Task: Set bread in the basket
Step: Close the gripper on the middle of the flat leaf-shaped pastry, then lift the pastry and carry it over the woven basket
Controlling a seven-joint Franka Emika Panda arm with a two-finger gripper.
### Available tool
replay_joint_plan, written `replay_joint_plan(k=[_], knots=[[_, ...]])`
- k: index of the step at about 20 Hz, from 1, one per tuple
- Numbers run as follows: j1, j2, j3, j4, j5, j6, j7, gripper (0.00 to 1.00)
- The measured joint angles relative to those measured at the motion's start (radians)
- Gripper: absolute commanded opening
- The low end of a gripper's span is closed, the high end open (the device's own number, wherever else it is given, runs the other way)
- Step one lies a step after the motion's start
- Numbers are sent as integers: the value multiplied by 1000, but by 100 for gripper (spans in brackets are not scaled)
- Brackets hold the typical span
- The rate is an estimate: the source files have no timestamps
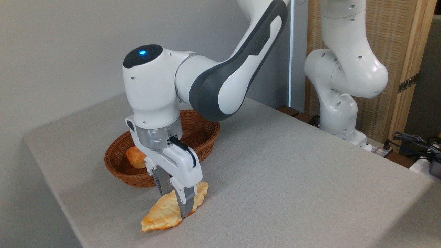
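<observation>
1. A grey cloth-covered desk (275,165) stands against a plain pale wall, with a slatted wooden screen behind my base.
2. My pincer (175,201) comes straight down over the bread (165,213), fingers either side of its middle; they are still closing on it.
3. The bread lies near the desk's front-left edge, just in front of the basket (201,137), not yet inside. A small bun (136,158) already sits there.
4. Lifting and carrying remain.
5. Its long axis runs diagonally, one tip toward the front edge, the other toward the basket's right side.

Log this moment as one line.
stage: grasping | pincer: closing on bread | bread: on table | basket: holds bun
</observation>
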Motion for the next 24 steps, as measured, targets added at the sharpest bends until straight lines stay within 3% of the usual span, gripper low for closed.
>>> replay_joint_plan(k=[9,12,24], knots=[[0,1,0,0,0,1,0,50],[2,1,3,2,0,1,0,42],[3,-5,5,33,0,1,0,42]])
